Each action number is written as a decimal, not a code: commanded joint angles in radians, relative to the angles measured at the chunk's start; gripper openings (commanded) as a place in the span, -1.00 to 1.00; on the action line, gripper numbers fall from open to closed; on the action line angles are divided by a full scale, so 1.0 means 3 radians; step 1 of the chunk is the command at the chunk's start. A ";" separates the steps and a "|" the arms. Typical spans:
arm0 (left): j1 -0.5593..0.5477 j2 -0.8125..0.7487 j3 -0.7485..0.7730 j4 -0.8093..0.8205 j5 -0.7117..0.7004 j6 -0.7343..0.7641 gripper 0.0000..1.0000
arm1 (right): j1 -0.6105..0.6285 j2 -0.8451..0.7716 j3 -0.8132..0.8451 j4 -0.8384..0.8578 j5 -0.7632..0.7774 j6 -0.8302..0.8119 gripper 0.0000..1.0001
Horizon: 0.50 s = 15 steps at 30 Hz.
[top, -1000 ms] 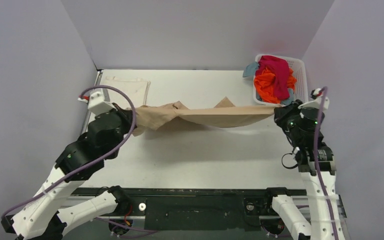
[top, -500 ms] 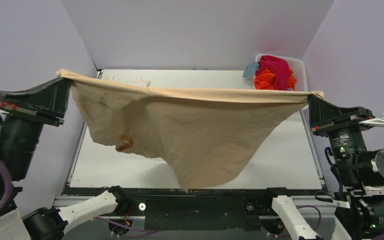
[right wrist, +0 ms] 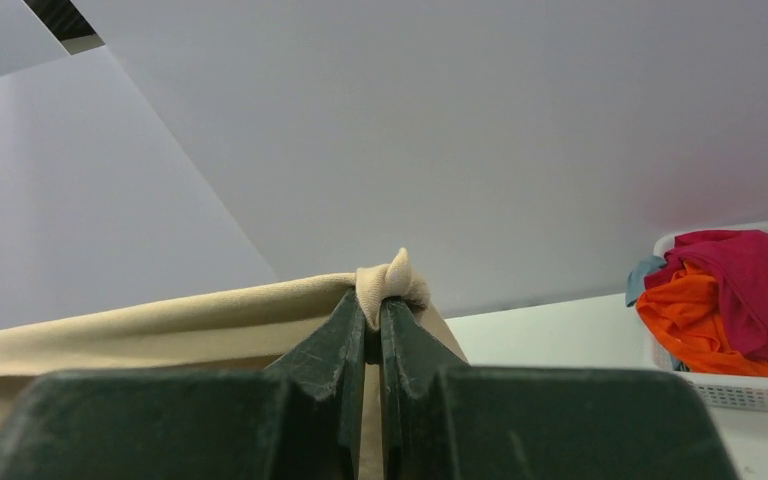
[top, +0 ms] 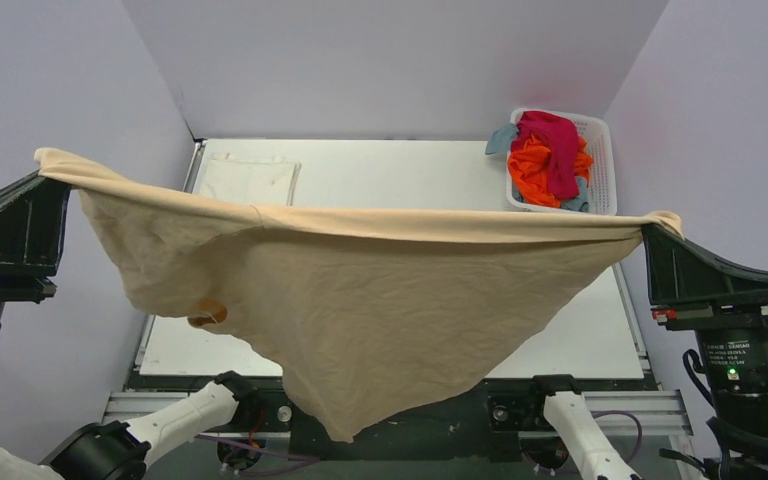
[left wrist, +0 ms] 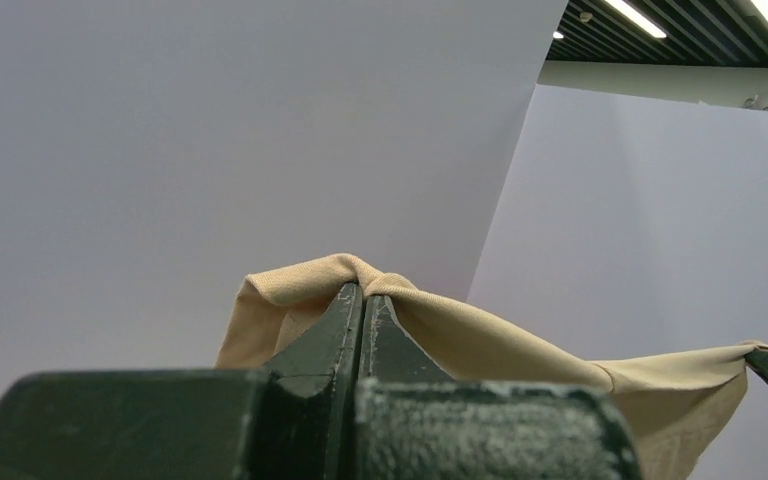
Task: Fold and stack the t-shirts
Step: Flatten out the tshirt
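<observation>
A large tan t-shirt (top: 360, 290) hangs stretched in the air between both grippers, high above the table, its lower point drooping past the near edge. My left gripper (top: 42, 170) is shut on one corner of it (left wrist: 360, 287). My right gripper (top: 650, 228) is shut on the other corner (right wrist: 390, 280). A cream-white t-shirt (top: 250, 180) lies folded flat at the table's far left. Magenta (top: 550, 140), orange (top: 535, 165) and teal (top: 503, 137) shirts lie heaped in the basket; they also show in the right wrist view (right wrist: 730, 300).
The white mesh basket (top: 600, 150) stands at the far right corner of the white table (top: 400, 170). Purple-grey walls close in the left, back and right sides. The hanging shirt hides most of the table's near half.
Both grippers have risen high and spread wider, lifting the tan shirt higher above the table. It went from a bunched strip in the air to a wide hanging sheet.
</observation>
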State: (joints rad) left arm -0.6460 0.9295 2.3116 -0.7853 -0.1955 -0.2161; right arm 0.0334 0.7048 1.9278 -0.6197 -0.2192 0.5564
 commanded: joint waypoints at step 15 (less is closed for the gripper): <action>0.0737 -0.0442 -0.0812 0.0190 0.0182 -0.0168 -1.00 | -0.0019 -0.0645 -0.0694 -0.0221 0.0347 0.0192 -1.00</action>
State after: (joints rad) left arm -0.4446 0.8268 2.1307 -0.8055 -0.1017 -0.2512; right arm 0.0334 0.5320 1.7615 -0.6956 -0.1997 0.6132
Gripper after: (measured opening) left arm 0.024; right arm 0.018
